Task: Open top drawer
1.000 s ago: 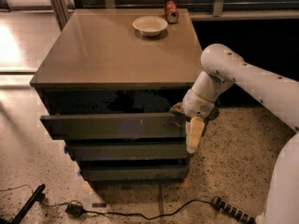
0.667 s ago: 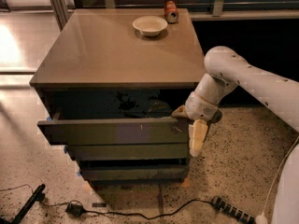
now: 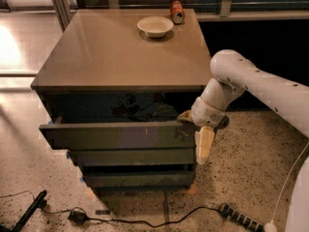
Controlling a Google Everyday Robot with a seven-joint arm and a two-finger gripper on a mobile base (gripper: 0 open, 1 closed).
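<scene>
One cabinet (image 3: pixel 120 57) with three drawers carries one bowl (image 3: pixel 155 26) and one can (image 3: pixel 177 11). The top drawer (image 3: pixel 120 135) stands partly pulled out above two lower drawers (image 3: pixel 130 156), farther out than a second ago. The single gripper (image 3: pixel 195 132) straddles its right end, one finger inside and one outside.

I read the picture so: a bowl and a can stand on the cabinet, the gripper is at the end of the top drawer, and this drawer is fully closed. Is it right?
Not quite. The camera view shows the top drawer partly pulled out, with a dark gap behind its front. The bowl, the can, the cabinet and the gripper at the drawer's end are as you say.
</scene>
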